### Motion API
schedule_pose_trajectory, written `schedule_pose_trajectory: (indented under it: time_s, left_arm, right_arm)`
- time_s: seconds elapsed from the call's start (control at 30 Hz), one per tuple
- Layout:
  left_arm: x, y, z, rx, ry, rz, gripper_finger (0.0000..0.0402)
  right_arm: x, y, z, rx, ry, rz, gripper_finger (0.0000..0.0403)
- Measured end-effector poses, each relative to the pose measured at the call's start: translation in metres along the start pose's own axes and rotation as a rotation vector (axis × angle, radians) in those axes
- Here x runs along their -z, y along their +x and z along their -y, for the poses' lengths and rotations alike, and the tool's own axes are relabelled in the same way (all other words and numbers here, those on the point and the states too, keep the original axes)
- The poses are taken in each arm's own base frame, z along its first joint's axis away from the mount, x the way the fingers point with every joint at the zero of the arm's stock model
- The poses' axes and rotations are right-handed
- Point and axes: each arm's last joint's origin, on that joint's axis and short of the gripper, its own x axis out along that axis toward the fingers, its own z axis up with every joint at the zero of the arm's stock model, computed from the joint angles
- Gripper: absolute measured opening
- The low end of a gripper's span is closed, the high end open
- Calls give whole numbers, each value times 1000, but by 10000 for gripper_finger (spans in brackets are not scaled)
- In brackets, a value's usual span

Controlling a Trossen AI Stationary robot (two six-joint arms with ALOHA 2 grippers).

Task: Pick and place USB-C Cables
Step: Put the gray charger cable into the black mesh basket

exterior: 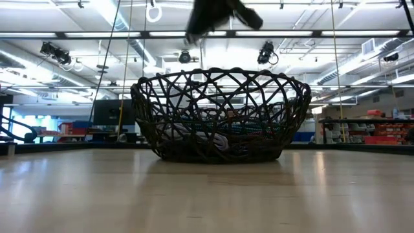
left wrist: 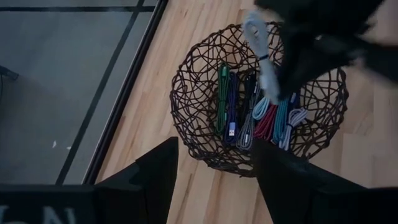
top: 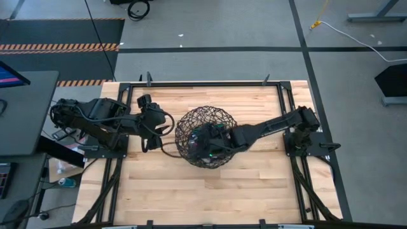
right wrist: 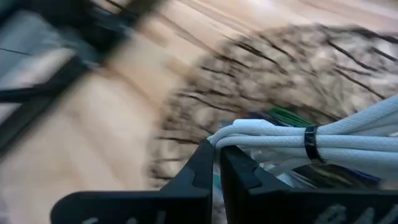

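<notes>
Fingers of your right gripper [right wrist: 217, 163] fill the near edge of the right wrist view, pinched on a white cable bundle [right wrist: 323, 140] with a black band round it; the wicker basket [right wrist: 348, 68] blurs past behind.

From the left wrist view you see the left gripper [left wrist: 214, 180], its fingers part open and holding nothing, looking down at the basket [left wrist: 193, 93]. Green, purple, red, teal and pale USB-C Cables [left wrist: 255, 115] lie side by side in it, and the white bundle [left wrist: 261, 53] hangs over them from the right arm.

Looking down from the high view, the basket [top: 184, 127] sits mid-table, your right gripper [top: 213, 141] over it and the left gripper [top: 151, 130] just beside its left rim.

At table height the basket [exterior: 220, 116] stands alone on the wood (the arm is a dark smear above it).

You are probably either lifting this bundle out or about to drop it in; I cannot tell which. Clear the rim before you swing across the table.
</notes>
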Motion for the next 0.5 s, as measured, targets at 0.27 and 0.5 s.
schedule_pose_trajectory:
  time_s: [0.27, 0.5]
  left_arm:
    - [-2, 0, 1, 6, -31, 16, 210]
    - [-4, 0, 1, 11, -41, 31, 210]
  right_arm:
    - [-3, 28, 32, 166, -1, -206, 12]
    - [-4, 37, 52, 223, -77, -335, 12]
